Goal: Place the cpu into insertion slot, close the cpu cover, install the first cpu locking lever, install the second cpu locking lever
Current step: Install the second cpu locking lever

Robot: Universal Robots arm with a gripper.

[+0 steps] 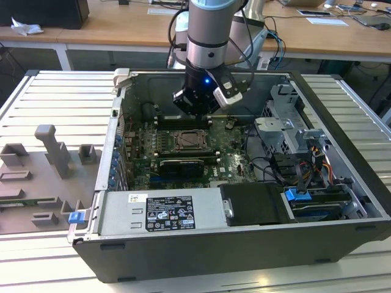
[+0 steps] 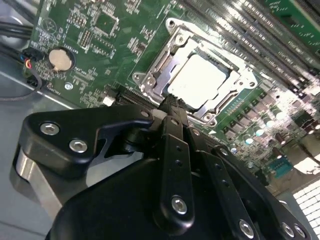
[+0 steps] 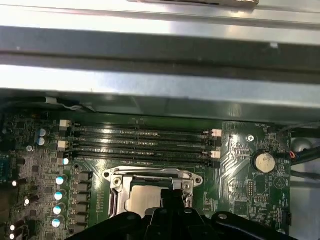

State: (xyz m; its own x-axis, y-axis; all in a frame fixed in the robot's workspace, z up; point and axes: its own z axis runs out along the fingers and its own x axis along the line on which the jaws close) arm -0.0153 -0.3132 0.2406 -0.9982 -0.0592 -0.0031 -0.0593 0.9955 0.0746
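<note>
The cpu (image 2: 200, 80) lies flat in the insertion slot (image 1: 185, 141), its pale silver top showing through the window of the cpu cover (image 2: 161, 60), which lies down over it. In the first wrist view the cpu (image 3: 142, 200) sits under the same silvery cover (image 3: 150, 175). My gripper (image 2: 172, 102) is shut with nothing between its black fingers. Its tip hovers just over one edge of the socket frame. In the exterior view the gripper (image 1: 197, 108) hangs inside the open computer case, slightly behind the socket. How the locking levers stand, I cannot tell.
Long memory slots (image 3: 140, 142) run beside the socket, and a coin battery (image 2: 61, 59) sits on the green board. A drive cage (image 1: 293, 131) with cables fills the exterior view's right; a power supply (image 1: 165, 210) lies in front. Grey fixtures (image 1: 55, 152) stand outside the case.
</note>
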